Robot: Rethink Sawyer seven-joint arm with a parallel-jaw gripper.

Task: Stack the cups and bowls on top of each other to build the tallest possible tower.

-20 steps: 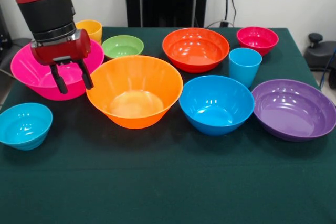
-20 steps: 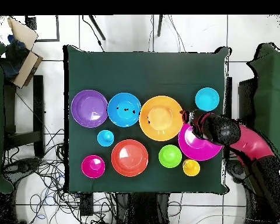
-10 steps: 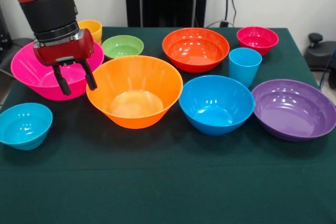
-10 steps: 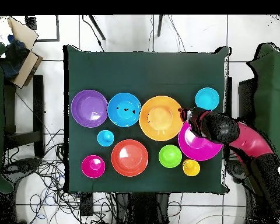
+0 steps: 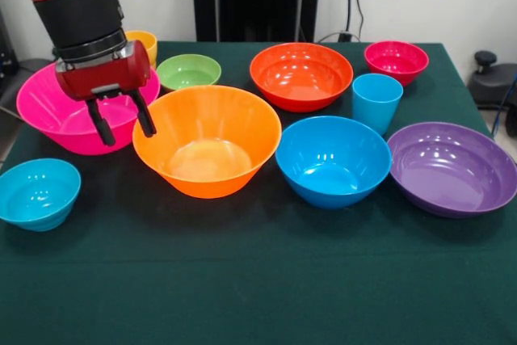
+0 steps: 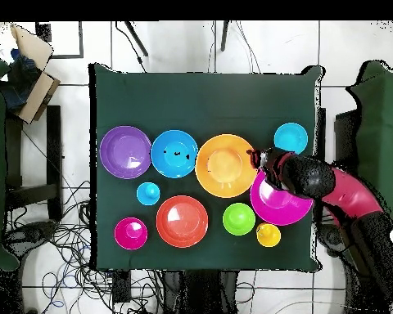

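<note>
On the green tabletop (image 5: 242,280) no tower exists yet: every piece sits separately, nothing nested. Large glossy orange plastic bowl (image 5: 207,140) sits centre-left in the front view, the likely base. Large pink plastic bowl (image 5: 77,115) is just beside it toward the arm side; medium blue bowl (image 5: 333,159) on the other side, then the purple bowl (image 5: 452,167). Far row, nearer the pedestal: yellow-orange plastic tumbler (image 5: 142,44), small green bowl (image 5: 188,71), red-orange bowl (image 5: 300,75), small magenta bowl (image 5: 396,61). Light blue tumbler (image 5: 376,101) stands between the red-orange and blue bowls. Small teal bowl (image 5: 37,192) is alone at the near corner.

End effector (image 5: 123,119): fingers apart, empty, hanging over the gap where the pink and orange rims come close, one fingertip near the orange rim.

Risks, as judged:
- Descent here could strike either rim, since the two bowls sit so close; a tipped or shoved bowl would knock its neighbours.
- Glossy, flared walls give a poor pinch; a rim grasp may slip once lifted.
- Tumblers are tall and narrow, easily toppled by a passing arm.
</note>
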